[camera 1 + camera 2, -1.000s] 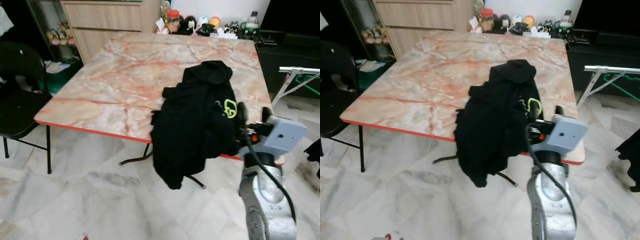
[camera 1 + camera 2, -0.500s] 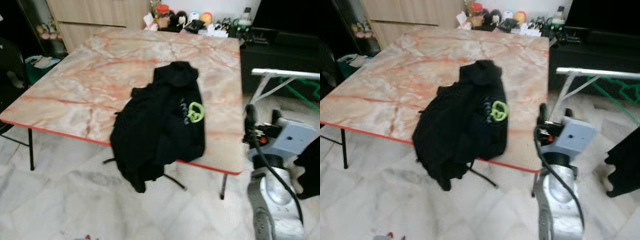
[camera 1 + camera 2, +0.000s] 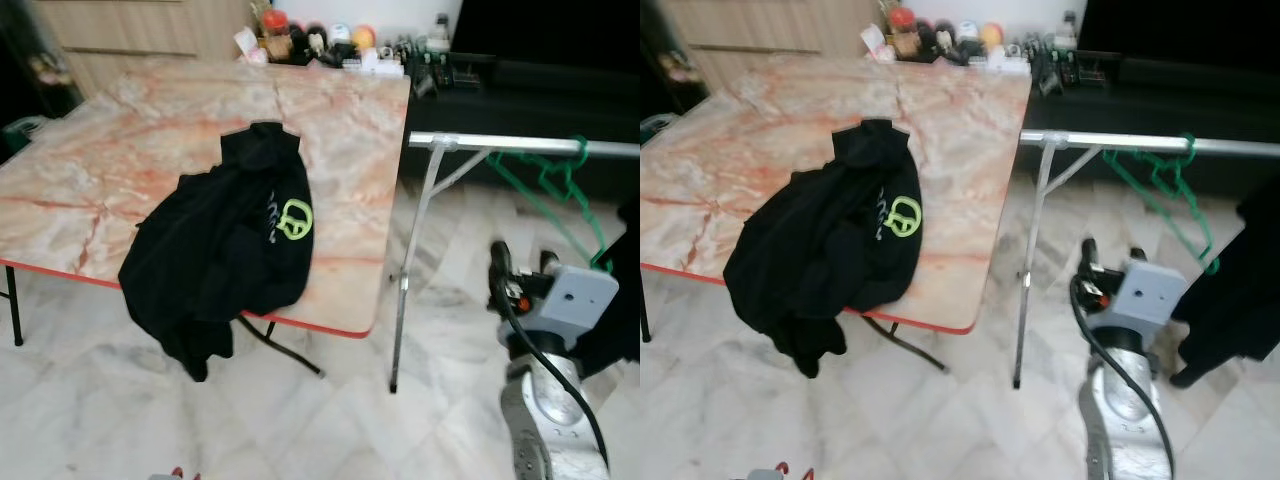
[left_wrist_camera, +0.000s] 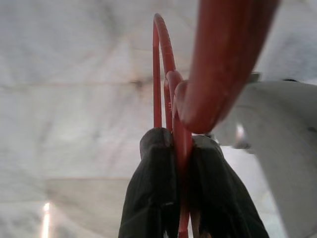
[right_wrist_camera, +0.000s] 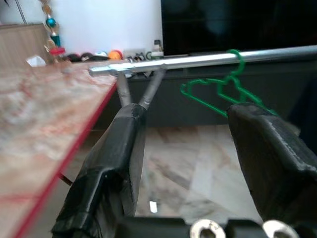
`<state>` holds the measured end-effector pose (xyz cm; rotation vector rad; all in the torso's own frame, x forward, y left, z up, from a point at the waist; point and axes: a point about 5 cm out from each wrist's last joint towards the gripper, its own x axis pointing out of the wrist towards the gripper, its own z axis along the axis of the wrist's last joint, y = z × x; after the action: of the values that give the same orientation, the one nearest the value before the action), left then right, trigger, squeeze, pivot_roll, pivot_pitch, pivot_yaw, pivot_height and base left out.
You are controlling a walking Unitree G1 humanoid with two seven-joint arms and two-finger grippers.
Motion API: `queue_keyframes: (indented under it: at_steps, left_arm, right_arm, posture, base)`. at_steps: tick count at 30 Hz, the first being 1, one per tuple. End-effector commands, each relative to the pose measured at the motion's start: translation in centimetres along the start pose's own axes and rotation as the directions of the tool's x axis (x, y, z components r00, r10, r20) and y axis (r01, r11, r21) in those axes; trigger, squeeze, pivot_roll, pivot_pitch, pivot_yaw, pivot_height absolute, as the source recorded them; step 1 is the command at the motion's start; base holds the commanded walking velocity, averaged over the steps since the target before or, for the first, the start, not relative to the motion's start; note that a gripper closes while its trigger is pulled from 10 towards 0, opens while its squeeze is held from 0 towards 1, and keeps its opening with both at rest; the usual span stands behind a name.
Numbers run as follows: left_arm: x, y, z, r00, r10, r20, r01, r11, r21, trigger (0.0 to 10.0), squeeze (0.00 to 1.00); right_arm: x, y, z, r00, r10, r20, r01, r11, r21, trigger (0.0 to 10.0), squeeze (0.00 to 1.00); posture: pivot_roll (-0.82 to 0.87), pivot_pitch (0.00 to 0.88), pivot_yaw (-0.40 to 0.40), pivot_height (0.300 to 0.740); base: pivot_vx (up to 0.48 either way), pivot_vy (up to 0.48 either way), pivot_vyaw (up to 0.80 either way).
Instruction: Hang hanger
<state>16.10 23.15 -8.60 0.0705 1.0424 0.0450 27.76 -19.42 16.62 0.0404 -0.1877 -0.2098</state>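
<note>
The left tool (image 4: 176, 191) is closed tightly on a thin red wire hanger (image 4: 171, 99), which stands up between its two black fingers (image 4: 151, 193), low above the pale marble floor (image 4: 74, 74). The silver metal clothes rail (image 3: 1140, 145) runs across the scene on the robot's right, beside the marble-patterned surface (image 3: 130, 150), and already carries a green wire hanger (image 3: 1160, 190). So the rail lies up and to the right of the held hanger, with its long axis crosswise. The right tool (image 5: 185, 163) is nearer to the rail; it is wide open and empty. A black hooded garment (image 3: 220, 250) lies over the surface edge.
</note>
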Motion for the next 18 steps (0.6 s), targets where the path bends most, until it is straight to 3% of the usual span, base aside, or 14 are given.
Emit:
queue_keyframes:
  at_steps: [1,4,6,9,18]
  left_arm:
    - [-0.2,0.5,-1.1,0.999,0.012,-0.042,-0.012,1.0,0.002,10.0,0.0]
    - [-0.2,0.5,-1.0,0.999,0.012,-0.041,-0.012,1.0,0.004,10.0,0.0]
    - [-0.2,0.6,-1.0,0.999,0.014,-0.039,-0.013,1.0,0.005,10.0,0.0]
    - [-0.2,0.6,-0.9,0.999,0.015,-0.039,-0.014,1.0,0.01,10.0,0.0]
    - [-0.2,0.4,-0.9,0.999,0.019,-0.036,-0.019,1.0,0.001,10.0,0.0]
  right_arm:
    - [-0.3,0.1,-1.5,0.998,0.02,-0.052,-0.02,1.0,-0.004,10.0,0.0]
    - [-0.7,-1.2,-4.5,0.988,-0.015,-0.152,0.006,0.998,-0.059,10.0,0.0]
    - [-1.2,-2.3,-7.5,0.965,-0.047,-0.256,0.036,0.998,-0.047,10.0,0.0]
    - [-2.7,-3.4,-11.8,0.913,-0.055,-0.404,0.008,0.993,-0.117,10.0,0.0]
    - [-7.1,-4.3,-17.7,0.781,-0.036,-0.624,-0.027,0.995,-0.091,10.0,0.0]
  posture:
    - [-0.04,0.169,0.026,0.74]
    - [-0.04,0.168,0.029,0.74]
    - [-0.04,0.166,0.03,0.74]
    - [-0.03,0.161,0.031,0.74]
    - [-0.03,0.153,0.023,0.74]
  base:
    - [0.0,-0.48,0.0]
    - [0.0,-0.48,0.0]
    - [0.0,-0.48,0.0]
    - [0.0,-0.48,0.0]
    - [0.0,-0.48,0.0]
